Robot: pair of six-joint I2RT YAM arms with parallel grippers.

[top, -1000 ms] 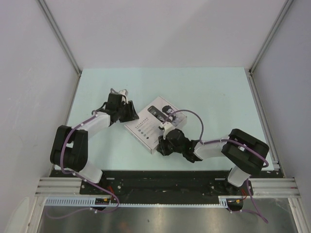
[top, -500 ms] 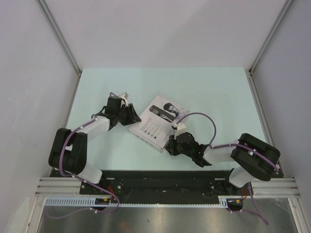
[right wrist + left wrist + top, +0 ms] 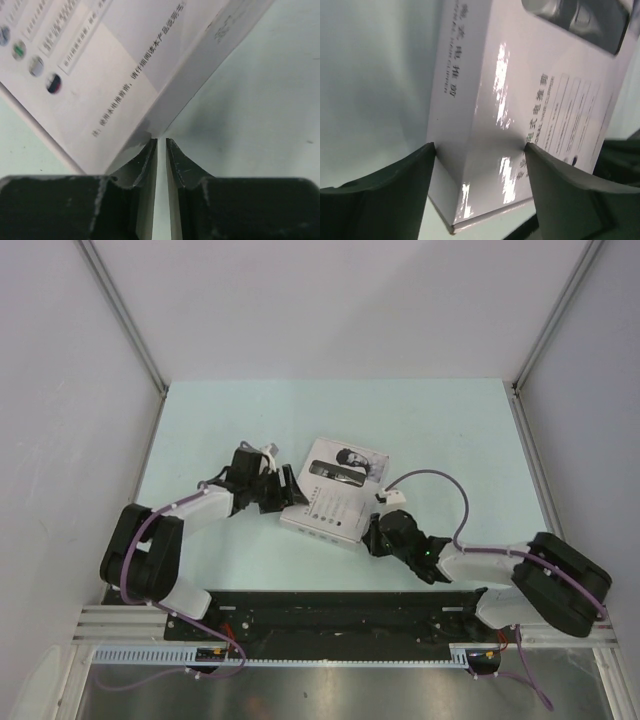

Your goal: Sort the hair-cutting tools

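Note:
None of the hair-cutting tools themselves show; only a clipper printed on the lid of the white box (image 3: 335,495) is visible. The box lies closed in the middle of the table. My left gripper (image 3: 288,490) stands open astride the box's left corner (image 3: 485,150), one finger along the side wall and one over the lid. My right gripper (image 3: 372,535) is at the box's near right corner (image 3: 100,75), its jaws (image 3: 161,140) shut to a thin slit with nothing between them, tips touching the box's edge.
The pale green table (image 3: 430,430) is walled by white panels at the left, right and back. Both arm bases stand on the black rail (image 3: 330,610) at the near edge. A purple cable (image 3: 440,480) loops above the right arm.
The box has turned and shifted slightly right. My left gripper followed it rightward and its jaws widened. My right gripper moved right, jaws narrowing.

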